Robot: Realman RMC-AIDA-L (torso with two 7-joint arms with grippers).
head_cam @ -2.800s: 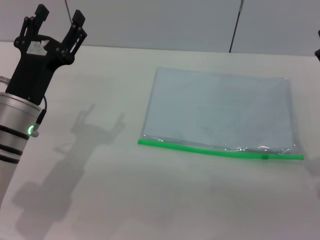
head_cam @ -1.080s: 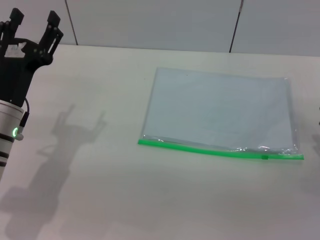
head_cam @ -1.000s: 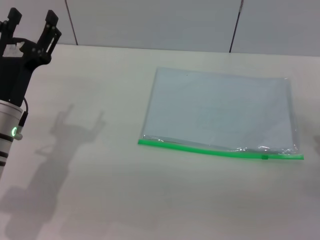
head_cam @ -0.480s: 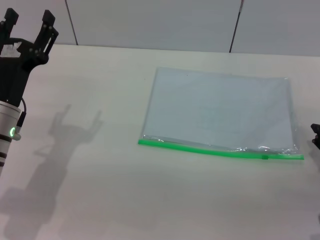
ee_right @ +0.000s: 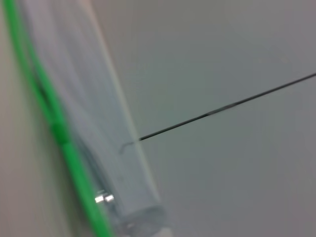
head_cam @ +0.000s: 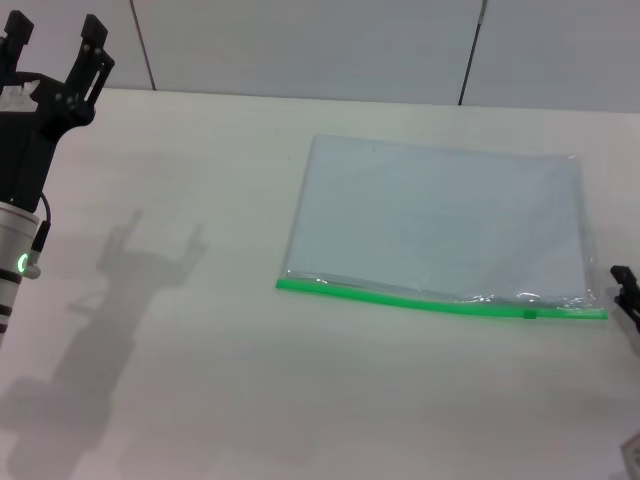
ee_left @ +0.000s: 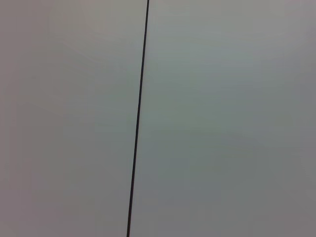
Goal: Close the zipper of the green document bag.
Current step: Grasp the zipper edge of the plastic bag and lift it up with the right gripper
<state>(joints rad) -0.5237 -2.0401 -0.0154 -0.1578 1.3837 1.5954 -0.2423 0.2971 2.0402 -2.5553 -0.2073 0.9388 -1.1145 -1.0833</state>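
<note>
The green document bag (head_cam: pixel 440 220) lies flat on the white table (head_cam: pixel 300 400), right of centre. It is a pale translucent pouch. Its bright green zipper (head_cam: pixel 400 297) runs along the edge nearest me, and a small darker slider tab (head_cam: pixel 529 314) sits near the strip's right end. My left gripper (head_cam: pixel 55 30) hangs open and empty at the far left, well away from the bag. Only a small black part of my right gripper (head_cam: pixel 625 288) shows at the right edge, just beyond the zipper's right end. The right wrist view shows the zipper (ee_right: pixel 54 123) and bag (ee_right: pixel 103 128) close up, blurred.
A grey panelled wall (head_cam: pixel 300 45) with dark seams stands behind the table. The left wrist view shows only that wall (ee_left: pixel 222 118). The left arm's shadow (head_cam: pixel 130 270) falls on the table's left side.
My left gripper has drifted further left, away from the bag. The right gripper has come into view at the right edge beside the zipper's end. The bag has not moved.
</note>
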